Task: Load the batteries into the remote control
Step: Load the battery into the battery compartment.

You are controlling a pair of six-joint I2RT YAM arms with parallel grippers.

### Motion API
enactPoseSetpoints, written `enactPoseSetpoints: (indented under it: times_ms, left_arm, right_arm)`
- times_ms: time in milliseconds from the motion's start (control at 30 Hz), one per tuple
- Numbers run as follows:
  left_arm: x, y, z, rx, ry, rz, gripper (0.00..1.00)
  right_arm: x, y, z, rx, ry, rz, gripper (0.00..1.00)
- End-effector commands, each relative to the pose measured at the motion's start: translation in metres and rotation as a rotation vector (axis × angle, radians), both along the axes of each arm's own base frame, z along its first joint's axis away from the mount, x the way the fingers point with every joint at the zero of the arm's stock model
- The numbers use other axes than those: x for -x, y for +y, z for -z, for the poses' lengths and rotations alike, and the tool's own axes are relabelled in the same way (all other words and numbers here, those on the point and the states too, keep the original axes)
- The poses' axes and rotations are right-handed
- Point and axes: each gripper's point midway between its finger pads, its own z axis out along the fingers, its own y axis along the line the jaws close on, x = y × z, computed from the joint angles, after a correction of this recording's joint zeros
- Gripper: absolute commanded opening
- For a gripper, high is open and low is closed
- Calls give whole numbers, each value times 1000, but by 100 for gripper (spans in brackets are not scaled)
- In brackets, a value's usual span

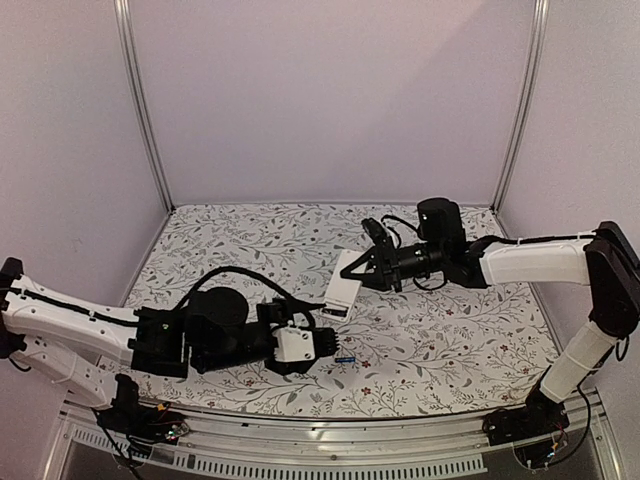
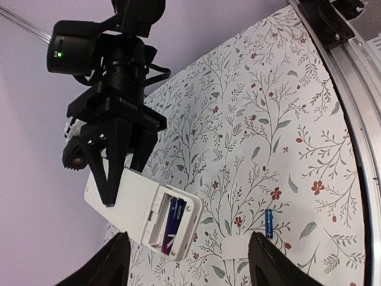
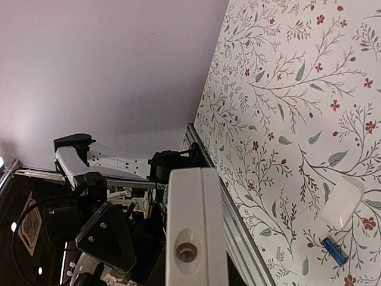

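The white remote control (image 1: pixel 344 285) hangs tilted above the flowered table with my right gripper (image 1: pixel 368 270) shut on its upper end. In the left wrist view the remote control (image 2: pixel 128 199) shows its back, the compartment uncovered, and a blackish battery (image 2: pixel 172 223) lies in one slot. A blue battery (image 2: pixel 268 223) lies loose on the table, also visible from above (image 1: pixel 345 358) and in the right wrist view (image 3: pixel 335 251). My left gripper (image 2: pixel 190 271) stands open just below the remote, with nothing between its fingers. The right wrist view shows the remote end-on (image 3: pixel 191 232).
A small flat white cover piece (image 3: pixel 345 201) lies on the table beside the blue battery, well below my left fingers (image 2: pixel 238 250). A metal rail (image 2: pixel 351 89) runs along the near table edge. Walls and two frame posts (image 1: pixel 140 100) close the back.
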Motion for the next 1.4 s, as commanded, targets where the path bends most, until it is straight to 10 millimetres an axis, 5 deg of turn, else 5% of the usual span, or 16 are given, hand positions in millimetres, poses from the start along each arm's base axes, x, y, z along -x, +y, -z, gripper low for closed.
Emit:
enactPoseSetpoints:
  times_ms: [0,467,1000,1367]
  left_arm:
    - [3,-15,-3,-79,-107,64,66]
    - [-11,-23,14,-142,-6,81,44]
    - [-28,-20,33,-214,40,53,39]
    - [-24,-15,46,-275,50,65,26]
  right_arm:
    - [4,7,0,9,43,-12,0]
    - [13,13,-2,5,87,-34,0]
    - [17,17,-13,-34,111,-49,0]
    - [17,19,-20,-68,126,-53,0]
